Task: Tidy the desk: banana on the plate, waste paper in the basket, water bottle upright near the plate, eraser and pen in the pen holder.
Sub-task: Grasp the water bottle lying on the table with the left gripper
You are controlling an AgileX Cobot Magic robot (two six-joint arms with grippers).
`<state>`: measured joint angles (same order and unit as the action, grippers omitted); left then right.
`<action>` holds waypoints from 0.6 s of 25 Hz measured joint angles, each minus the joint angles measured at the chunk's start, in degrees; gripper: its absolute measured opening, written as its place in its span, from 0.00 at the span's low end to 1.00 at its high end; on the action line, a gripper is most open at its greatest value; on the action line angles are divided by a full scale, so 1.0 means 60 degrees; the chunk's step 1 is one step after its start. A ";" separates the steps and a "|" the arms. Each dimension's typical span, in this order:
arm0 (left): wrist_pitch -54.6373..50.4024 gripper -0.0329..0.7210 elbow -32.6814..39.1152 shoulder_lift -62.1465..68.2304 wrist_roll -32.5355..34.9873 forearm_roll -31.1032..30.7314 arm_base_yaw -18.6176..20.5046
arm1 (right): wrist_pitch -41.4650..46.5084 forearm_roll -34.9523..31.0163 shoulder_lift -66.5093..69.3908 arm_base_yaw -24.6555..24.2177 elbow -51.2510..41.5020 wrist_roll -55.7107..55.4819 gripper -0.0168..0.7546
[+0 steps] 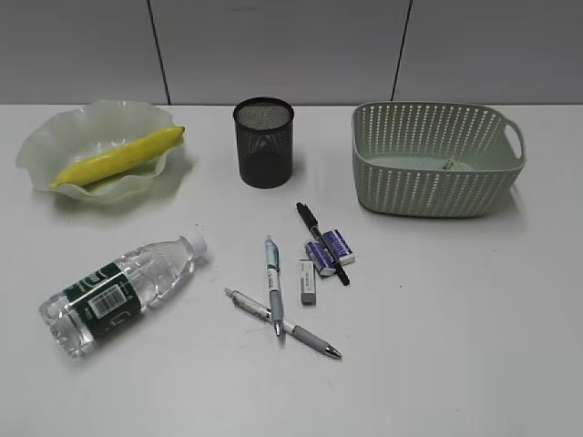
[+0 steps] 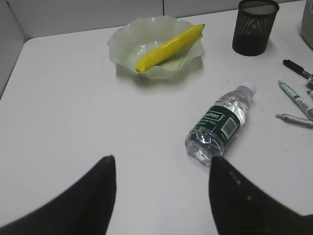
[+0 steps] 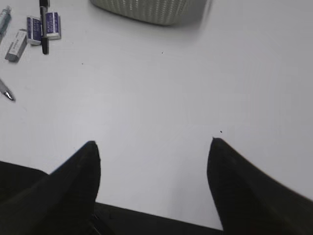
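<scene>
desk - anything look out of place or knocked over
The bottle lies on its side, cap on, nothing spilled. Pens and erasers lie loose, overlapping, in front of the pen holder. The banana is on the plate.

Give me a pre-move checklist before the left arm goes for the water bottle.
1. Left tool open and empty: ok.
2. Right tool open and clear of the items: ok.
3. Water bottle upright: not ok, it lies on its side on the desk.
4. Bottle cap on: ok, white cap in place.
5. Banana on the plate: ok.
6. Waste paper in the basket: cannot tell; something pale lies inside, too unclear to identify.
</scene>
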<state>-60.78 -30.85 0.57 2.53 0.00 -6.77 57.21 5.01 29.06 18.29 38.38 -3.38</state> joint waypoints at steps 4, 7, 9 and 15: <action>0.0000 0.60 0.0000 0.0000 0.0000 0.0000 0.0000 | 0.0021 0.0095 -0.1979 0.0000 -0.1025 -0.0076 0.72; 0.0000 0.54 0.0000 0.0000 0.0000 0.0000 0.0000 | 0.0310 0.0151 -0.3064 0.0000 -0.1463 -0.0076 0.72; 0.0012 0.52 0.0000 0.0069 0.0000 0.0099 0.0000 | 0.0342 0.0153 -0.3651 0.0000 -0.1512 -0.0076 0.72; 0.1049 0.49 -0.0294 0.1477 0.0172 0.0362 0.0000 | 0.0357 0.0163 -0.4811 0.0000 -0.1519 -0.0080 0.72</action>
<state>-54.48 -32.62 9.43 3.56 2.17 -6.77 59.35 5.98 0.19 18.29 29.27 -3.86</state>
